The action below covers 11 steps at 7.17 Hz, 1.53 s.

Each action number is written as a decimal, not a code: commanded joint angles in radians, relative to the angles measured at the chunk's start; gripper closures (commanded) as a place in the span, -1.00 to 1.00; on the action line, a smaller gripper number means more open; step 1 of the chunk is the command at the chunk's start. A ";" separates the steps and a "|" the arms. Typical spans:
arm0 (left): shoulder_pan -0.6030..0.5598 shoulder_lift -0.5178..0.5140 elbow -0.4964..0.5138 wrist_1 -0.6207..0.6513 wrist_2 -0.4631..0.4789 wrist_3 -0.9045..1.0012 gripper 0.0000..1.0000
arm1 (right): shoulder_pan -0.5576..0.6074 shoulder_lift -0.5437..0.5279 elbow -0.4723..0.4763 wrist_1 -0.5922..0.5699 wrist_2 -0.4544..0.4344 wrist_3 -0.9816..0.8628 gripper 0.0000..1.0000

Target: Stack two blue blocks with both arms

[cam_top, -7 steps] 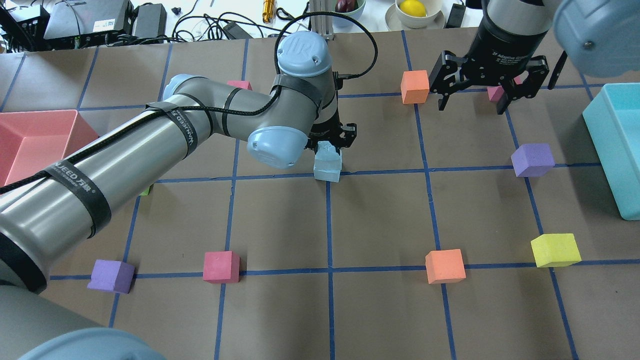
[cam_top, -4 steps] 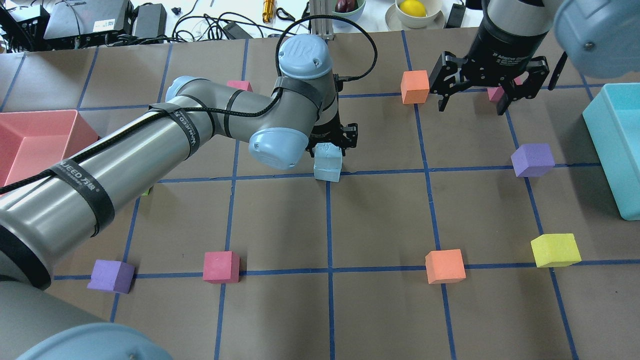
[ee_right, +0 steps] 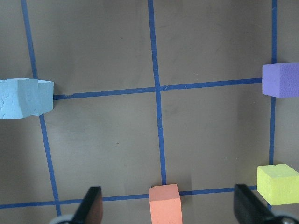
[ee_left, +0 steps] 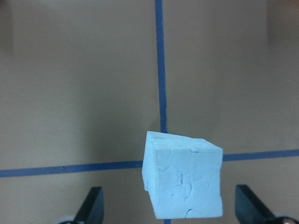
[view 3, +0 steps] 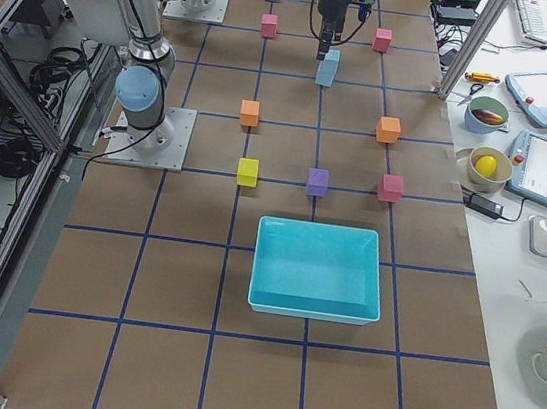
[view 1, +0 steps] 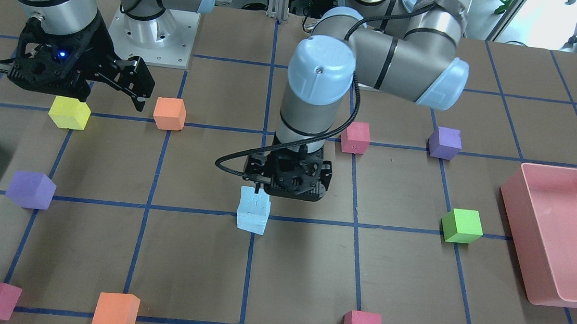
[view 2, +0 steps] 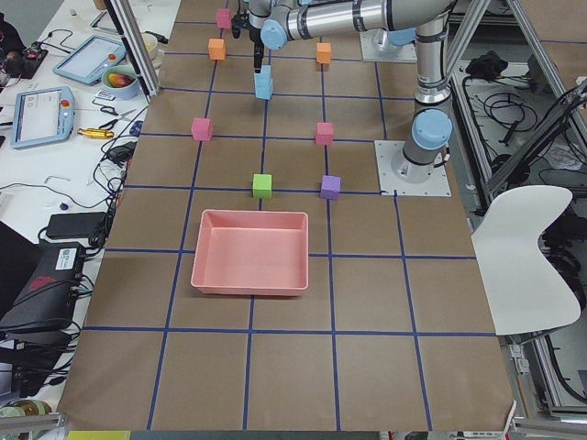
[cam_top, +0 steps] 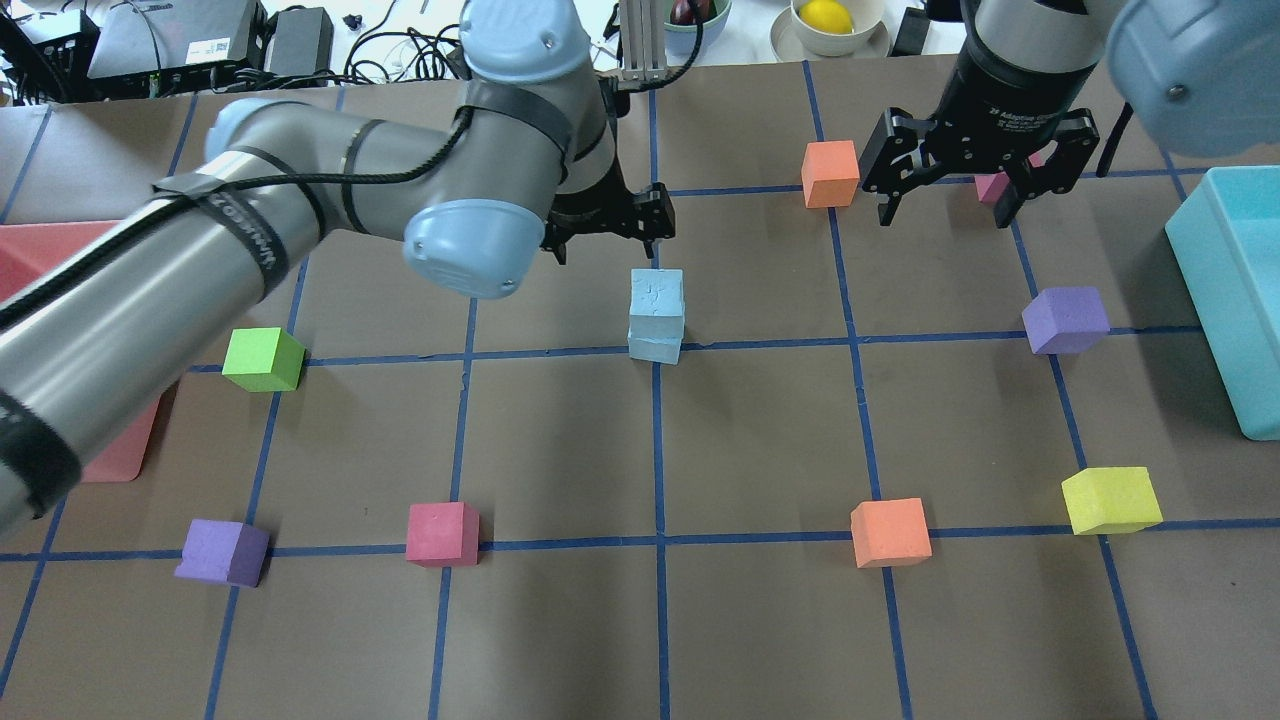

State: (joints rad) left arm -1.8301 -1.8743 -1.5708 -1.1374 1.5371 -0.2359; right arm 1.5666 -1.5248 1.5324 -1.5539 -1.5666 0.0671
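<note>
Two pale sky-blue foam cubes [cam_top: 656, 315] stacked near the middle of the brown desk [cam_top: 760, 440], left black two-finger end effector [cam_top: 607, 248] hovering above them, spread wide and empty, right end effector [cam_top: 944, 215] likewise wide, well apart.

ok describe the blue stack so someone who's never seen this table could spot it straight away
On the brown table gridded with blue tape, find the tape crossing near the middle, under the open left gripper. There the two blue blocks stand one on the other. It is the only pile and the only pale sky-blue foam; the orange cube and purple cube nearby sit singly.
</note>
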 commanded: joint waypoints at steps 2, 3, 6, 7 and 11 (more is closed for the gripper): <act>0.286 0.228 0.000 -0.218 0.029 0.396 -1.00 | 0.000 0.000 0.000 0.000 -0.001 -0.001 -1.00; 0.298 0.292 -0.012 -0.284 0.037 0.402 -1.00 | -0.002 0.000 0.000 0.000 -0.001 -0.001 -1.00; 0.304 0.328 -0.012 -0.289 0.031 0.317 -1.00 | 0.000 0.000 0.000 0.000 -0.001 -0.001 -1.00; 0.302 0.333 -0.014 -0.291 0.032 0.313 -1.00 | -0.002 0.000 0.000 0.000 -0.003 -0.001 -1.00; 0.313 0.340 0.018 -0.376 0.035 0.224 -1.00 | 0.000 0.000 0.002 0.005 -0.004 -0.003 -1.00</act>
State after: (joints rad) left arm -1.5192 -1.5339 -1.5640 -1.4831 1.5727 0.0280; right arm 1.5662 -1.5248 1.5331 -1.5510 -1.5696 0.0655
